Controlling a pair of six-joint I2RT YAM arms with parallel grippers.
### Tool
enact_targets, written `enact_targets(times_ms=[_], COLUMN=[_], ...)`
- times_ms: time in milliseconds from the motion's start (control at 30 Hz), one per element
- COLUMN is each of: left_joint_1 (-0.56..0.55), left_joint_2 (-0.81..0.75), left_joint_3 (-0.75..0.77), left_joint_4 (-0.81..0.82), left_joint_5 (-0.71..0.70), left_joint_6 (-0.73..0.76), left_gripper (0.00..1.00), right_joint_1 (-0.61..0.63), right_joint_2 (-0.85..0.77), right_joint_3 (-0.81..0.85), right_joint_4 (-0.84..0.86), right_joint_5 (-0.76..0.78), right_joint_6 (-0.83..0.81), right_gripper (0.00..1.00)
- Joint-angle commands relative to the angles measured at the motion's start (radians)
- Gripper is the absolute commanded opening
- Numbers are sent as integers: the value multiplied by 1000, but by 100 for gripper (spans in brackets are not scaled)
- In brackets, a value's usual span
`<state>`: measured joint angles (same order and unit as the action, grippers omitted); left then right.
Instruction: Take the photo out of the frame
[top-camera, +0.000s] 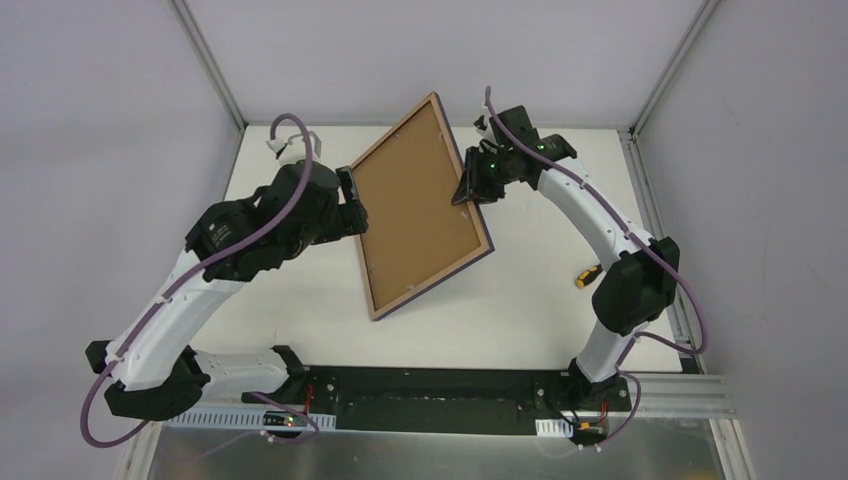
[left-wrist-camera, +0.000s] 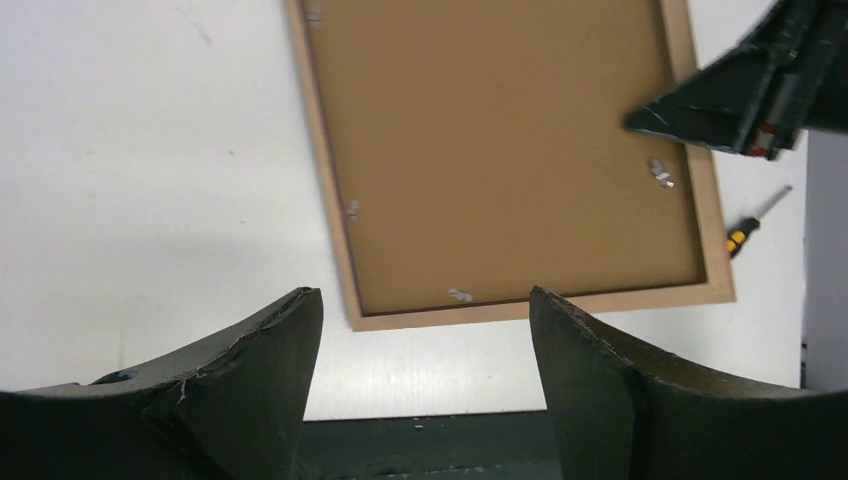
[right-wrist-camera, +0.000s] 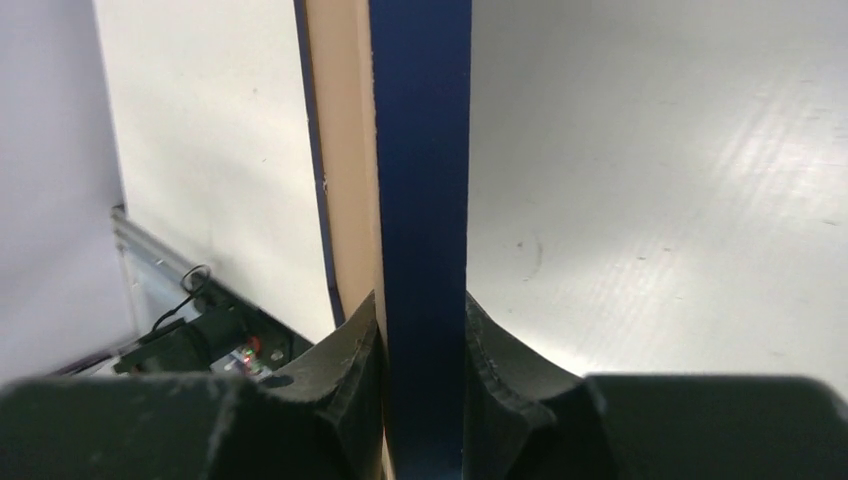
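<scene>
The frame (top-camera: 420, 210) is back side up, light wood around a brown backing board with small metal tabs (left-wrist-camera: 660, 172). It tilts diagonally over the middle of the table. My right gripper (top-camera: 468, 190) is shut on its right long edge; in the right wrist view the fingers (right-wrist-camera: 350, 350) pinch the navy-blue border (right-wrist-camera: 420, 150). My left gripper (top-camera: 352, 200) is open and empty just off the frame's left edge, with its jaws wide apart (left-wrist-camera: 425, 295). The frame's back (left-wrist-camera: 500, 150) and the right gripper (left-wrist-camera: 720, 95) show beyond it. The photo is hidden.
A small screwdriver with a yellow and black handle (top-camera: 586, 276) lies on the white table to the right of the frame, near the right arm; it also shows in the left wrist view (left-wrist-camera: 745, 232). Grey walls and aluminium posts enclose the table.
</scene>
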<state>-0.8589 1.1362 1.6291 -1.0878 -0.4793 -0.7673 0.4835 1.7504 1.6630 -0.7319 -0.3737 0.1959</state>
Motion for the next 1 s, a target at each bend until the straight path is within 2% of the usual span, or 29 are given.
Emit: enact_targets(times_ms=[0, 200, 333, 400, 600, 733, 967], left_joint_1=[9, 8, 9, 8, 9, 9, 8], left_joint_2=[-28, -147, -208, -230, -214, -170, -185], left_joint_3=[118, 196, 258, 281, 388, 440, 473], left_joint_4=[-220, -252, -267, -268, -310, -383, -438], left_joint_5=[-178, -207, -184, -190, -188, -203, -330], left_joint_6=[-3, -9, 14, 34, 95, 83, 58], left_gripper=[77, 76, 74, 74, 75, 75, 74], right_joint_1=[66, 261, 395, 476, 655, 771, 933], right_joint_2=[-67, 17, 200, 287, 341, 377, 498], right_joint_3=[154, 428, 768, 886, 838, 777, 741], right_joint_4=[-210, -365, -535, -600, -556, -442, -207], right_joint_5=[309, 624, 834, 979, 1212, 1275, 1358], right_joint_6=[-85, -125, -169, -221, -259, -324, -494], right_gripper=[0, 0, 0, 0, 0, 0, 0])
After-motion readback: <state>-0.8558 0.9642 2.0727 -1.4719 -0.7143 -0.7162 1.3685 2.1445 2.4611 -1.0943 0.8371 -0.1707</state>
